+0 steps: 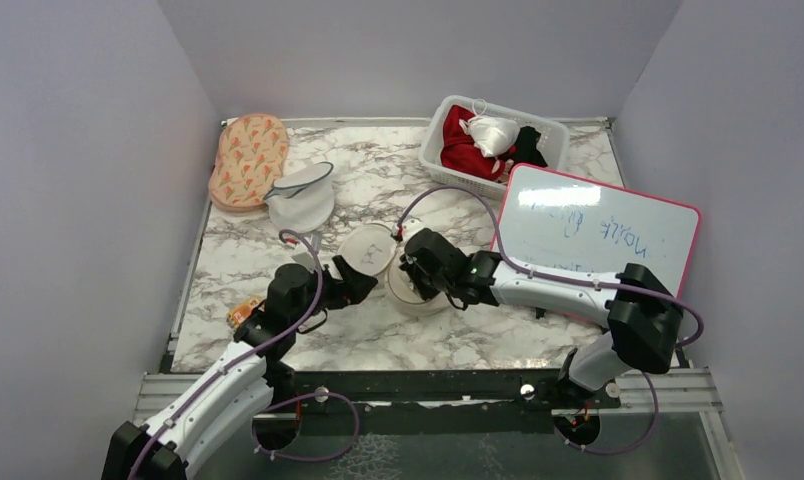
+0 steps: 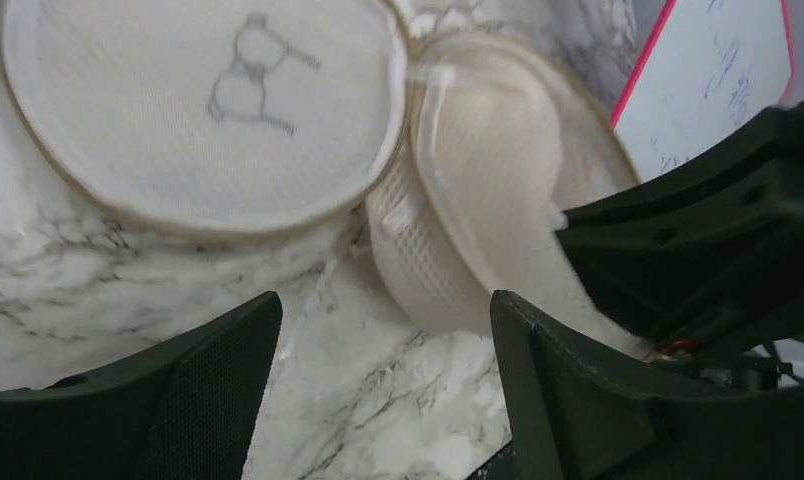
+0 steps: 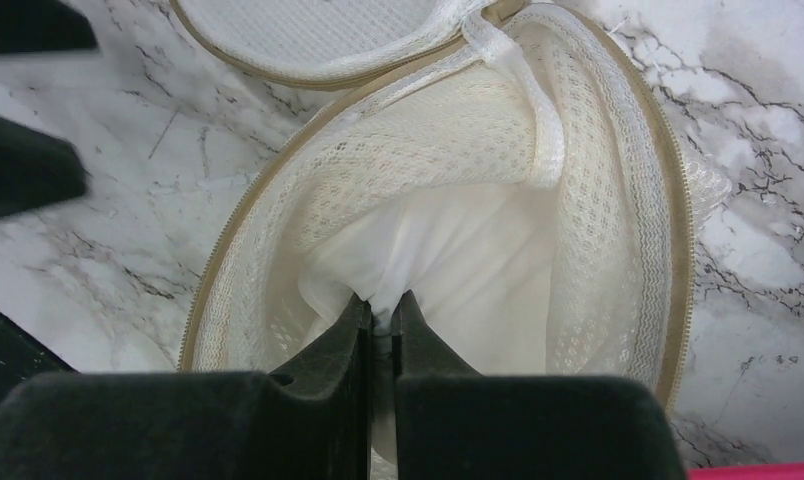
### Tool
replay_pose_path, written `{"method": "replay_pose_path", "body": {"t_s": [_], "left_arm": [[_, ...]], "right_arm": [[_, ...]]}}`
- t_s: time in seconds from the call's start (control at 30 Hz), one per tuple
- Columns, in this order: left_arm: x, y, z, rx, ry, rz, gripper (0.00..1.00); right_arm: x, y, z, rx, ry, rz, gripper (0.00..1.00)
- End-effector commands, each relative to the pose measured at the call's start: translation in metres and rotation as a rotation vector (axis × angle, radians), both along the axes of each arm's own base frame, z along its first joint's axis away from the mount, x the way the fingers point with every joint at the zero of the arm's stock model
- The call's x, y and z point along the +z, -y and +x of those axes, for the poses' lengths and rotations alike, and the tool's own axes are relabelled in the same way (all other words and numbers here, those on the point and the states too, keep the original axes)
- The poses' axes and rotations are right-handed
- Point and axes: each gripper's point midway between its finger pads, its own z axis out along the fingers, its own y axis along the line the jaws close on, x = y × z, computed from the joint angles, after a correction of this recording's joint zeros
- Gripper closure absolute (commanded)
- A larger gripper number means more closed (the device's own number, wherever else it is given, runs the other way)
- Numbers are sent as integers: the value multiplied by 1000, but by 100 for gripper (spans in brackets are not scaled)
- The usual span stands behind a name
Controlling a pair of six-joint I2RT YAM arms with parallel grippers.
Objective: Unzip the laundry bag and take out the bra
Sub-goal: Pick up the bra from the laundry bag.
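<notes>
Inside the one unzipped laundry bag [image 3: 618,200], the right gripper [image 3: 380,315] pinches the one bra [image 3: 458,270] there; the left gripper [image 2: 383,305] stands spread beside it, empty.

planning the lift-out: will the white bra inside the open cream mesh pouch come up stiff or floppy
Probably floppy: the white fabric bra bunches into folds where the right pincer pinches it. Likely light, looking like thin cloth there. It may drag the cream mesh zip pouch along, since the pouch's soft wall wraps closely around it.
</notes>
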Motion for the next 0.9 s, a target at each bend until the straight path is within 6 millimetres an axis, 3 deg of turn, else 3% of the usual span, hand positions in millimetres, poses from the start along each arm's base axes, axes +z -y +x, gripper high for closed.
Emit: {"method": "replay_pose_path", "body": {"t_s": [0.0, 0.23, 0.33, 0.53, 0.6, 0.87], "left_arm": [[10, 35, -16, -123, -60, -273, 32], [-3, 45, -16, -172, -99, -279, 46], [-8, 43, -14, -154, -104, -285, 46], [-5, 54, -12, -227, -76, -275, 23], [-10, 58, -12, -256, -84, -251, 21], [-41, 65, -22, -313, -171, -236, 53]], "right_arm": [[20, -9, 7, -2, 47, 100, 99], [18, -19, 0, 28, 5, 128, 99], [18, -20, 0, 33, -1, 123, 99], [16, -26, -2, 49, -25, 129, 99], [15, -28, -4, 53, -35, 131, 99], [17, -30, -3, 39, -46, 137, 99]]}}
